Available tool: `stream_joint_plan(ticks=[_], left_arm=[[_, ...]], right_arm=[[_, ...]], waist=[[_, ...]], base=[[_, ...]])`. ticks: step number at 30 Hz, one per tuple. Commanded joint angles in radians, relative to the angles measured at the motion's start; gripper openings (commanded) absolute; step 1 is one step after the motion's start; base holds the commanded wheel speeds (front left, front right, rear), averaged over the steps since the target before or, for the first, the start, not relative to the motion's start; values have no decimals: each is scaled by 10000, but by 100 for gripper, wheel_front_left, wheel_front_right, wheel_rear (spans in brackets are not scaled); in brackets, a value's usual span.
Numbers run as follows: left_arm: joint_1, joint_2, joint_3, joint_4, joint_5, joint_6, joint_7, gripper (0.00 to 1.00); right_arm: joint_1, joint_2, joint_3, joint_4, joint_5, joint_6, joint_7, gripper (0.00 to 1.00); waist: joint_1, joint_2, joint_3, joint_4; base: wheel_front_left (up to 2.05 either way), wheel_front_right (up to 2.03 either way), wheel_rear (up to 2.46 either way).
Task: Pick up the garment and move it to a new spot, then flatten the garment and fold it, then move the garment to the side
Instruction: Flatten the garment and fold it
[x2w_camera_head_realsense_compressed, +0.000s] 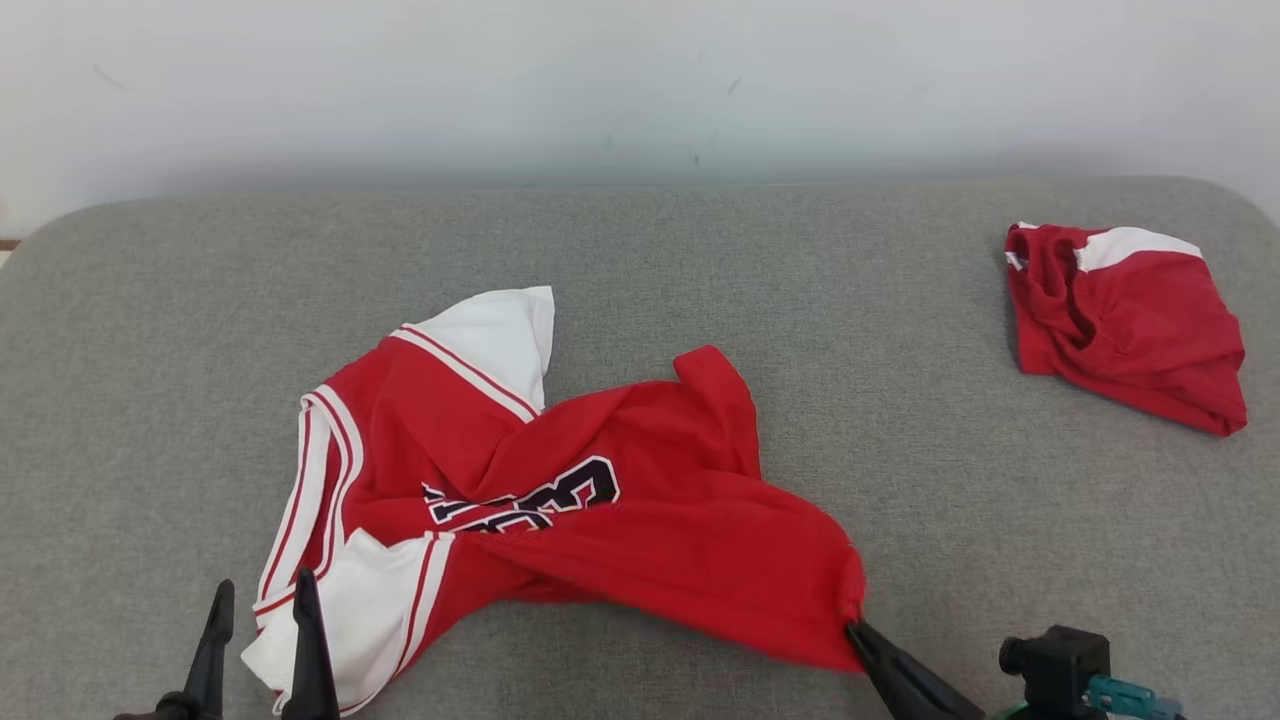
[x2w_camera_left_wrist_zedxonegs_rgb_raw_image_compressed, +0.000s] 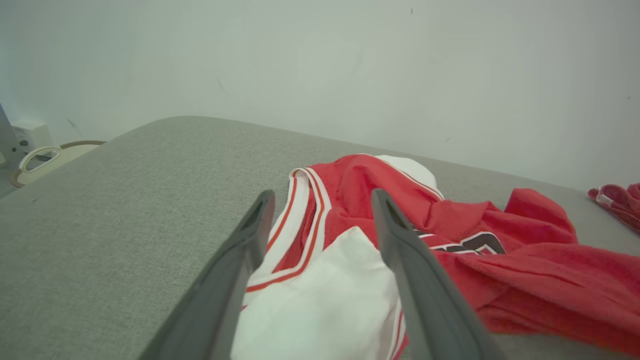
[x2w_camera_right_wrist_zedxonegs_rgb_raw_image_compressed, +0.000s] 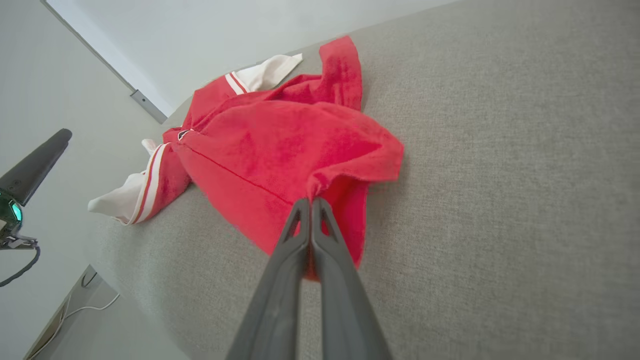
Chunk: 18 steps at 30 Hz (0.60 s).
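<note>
Looked like a robot test room or lab, bare setup. Landmark: grey fabric-covered table with rounded corners, set against a plain white wall that carried a few scuffs. Past the table's left edge sat a small white box and a round item with a loop handle. Below the table's near edge, pale floor showed, with a loose white cable on it.
</note>
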Motion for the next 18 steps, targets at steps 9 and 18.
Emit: stream_joint_plan(ticks=[9,18], left_arm=[[107,3,91,21,-21,-43,-49,100],[59,3,103,35,-36,-18,-49,100]], right_arm=[[277,-640,512,221,844,-8,847,12],[109,-570,-71,216,774,-8,-126,100]], waist=[[1,0,54,-100],[1,0,102,-79]], base=[[0,0,0],[0,0,0]])
